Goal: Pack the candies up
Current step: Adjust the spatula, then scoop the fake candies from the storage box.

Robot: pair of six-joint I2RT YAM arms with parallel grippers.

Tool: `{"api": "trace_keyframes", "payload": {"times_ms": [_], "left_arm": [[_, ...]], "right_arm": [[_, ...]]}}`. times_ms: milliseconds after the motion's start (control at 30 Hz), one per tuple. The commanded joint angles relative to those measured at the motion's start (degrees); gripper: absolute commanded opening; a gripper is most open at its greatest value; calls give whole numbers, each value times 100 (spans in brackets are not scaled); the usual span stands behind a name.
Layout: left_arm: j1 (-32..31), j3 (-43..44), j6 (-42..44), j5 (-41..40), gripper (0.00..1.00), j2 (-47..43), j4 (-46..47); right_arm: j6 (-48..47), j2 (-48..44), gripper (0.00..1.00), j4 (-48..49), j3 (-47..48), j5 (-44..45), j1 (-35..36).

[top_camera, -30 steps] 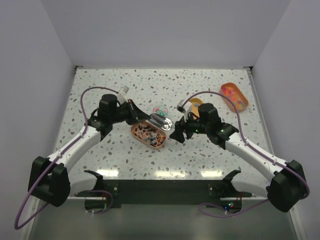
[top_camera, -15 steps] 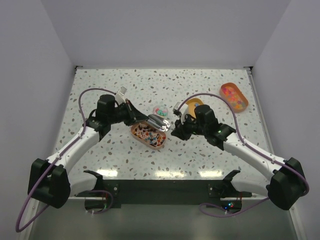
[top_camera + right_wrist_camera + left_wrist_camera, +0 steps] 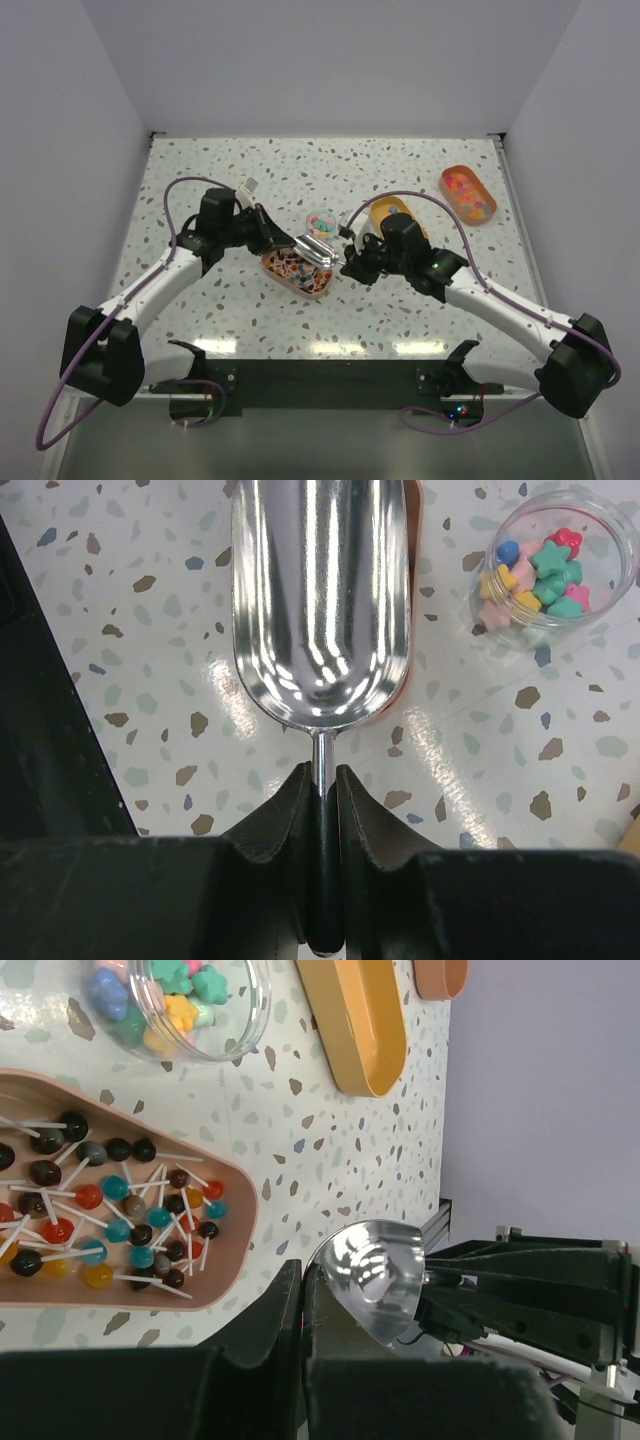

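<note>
While right hand (image 3: 322, 776) grips scoop (image 3: 320, 610) handle, left hand (image 3: 303, 1285) closed beside it.

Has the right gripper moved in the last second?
Yes. The right gripper, shut on the scoop, has turned a little, uncovering more of the yellow tray.

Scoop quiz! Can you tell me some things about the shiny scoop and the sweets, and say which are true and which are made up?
1. The metal scoop is empty. True.
2. The scoop lies loose on the table. False: the jaws of the right gripper are shut on its handle.
3. The clear jar holds star-shaped sweets. True.
4. The lollipops are in the clear jar. False: they lie in the pink tray.
</note>
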Motion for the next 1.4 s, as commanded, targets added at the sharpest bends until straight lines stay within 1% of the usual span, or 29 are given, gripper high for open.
{"api": "trace_keyframes", "payload": {"times_ms": [0, 167, 267, 300, 367, 400, 433, 467, 500, 533, 567, 600, 633, 733, 833, 967, 1133, 1200, 1367], "left_arm": [[33, 199, 380, -285, 3, 133, -333], [33, 76, 626, -601, 10, 247, -448], [33, 15, 661, -636, 15, 291, -422], [33, 14, 661, -654, 19, 257, -421], [33, 58, 740, -820, 25, 186, -456], [41, 171, 810, -934, 31, 125, -526], [42, 260, 985, -1205, 34, 81, -727], [42, 461, 1108, -1373, 42, 28, -851], [42, 558, 1232, -1557, 46, 2, -974], [42, 655, 1502, -1968, 49, -25, -1210], [42, 734, 1644, -2207, 54, -68, -1308], [42, 813, 1794, -2419, 55, -78, -1379], [33, 814, 2091, -2830, 55, -104, -1423], [33, 700, 2619, -3228, 56, -17, -1389], [24, 656, 2867, -3160, 55, 334, -1432], [-2, 674, 3087, -3080, 49, 914, -1380], [-55, 858, 3201, -3036, 43, 1380, -1336], [-81, 920, 3228, -3036, 42, 1504, -1327], [-117, 911, 3289, -2975, 34, 1829, -1336]], "right_arm": [[-37, -285, 0, 117, 469, 358, 126], [103, -346, 0, -217, 812, 384, 144], [165, -285, 0, -339, 926, 428, 144], [165, -241, 0, -418, 970, 446, 144], [121, -92, 0, -726, 1128, 498, 153], [103, -57, 0, -892, 1189, 516, 153], [86, -30, 0, -998, 1216, 516, 153], [68, 22, 0, -1095, 1251, 542, 144], [68, 40, 0, -1287, 1278, 551, 144], [51, 67, 0, -1411, 1313, 543, 144], [33, 110, 0, -1534, 1348, 542, 144], [16, 198, 0, -1796, 1444, 482, 153], [-2, 268, 0, -1929, 1506, 455, 144], [-72, 592, 0, -2518, 1840, 454, 179], [-160, 918, 0, -2975, 2173, 629, 284], [-265, 1419, 0, -3442, 2674, 981, 425], [-424, 2148, 0, -4092, 3413, 1596, 688], [-450, 2360, 0, -4347, 3729, 1676, 768], [-520, 3027, 0, -4961, 4466, 2027, 952]]}}
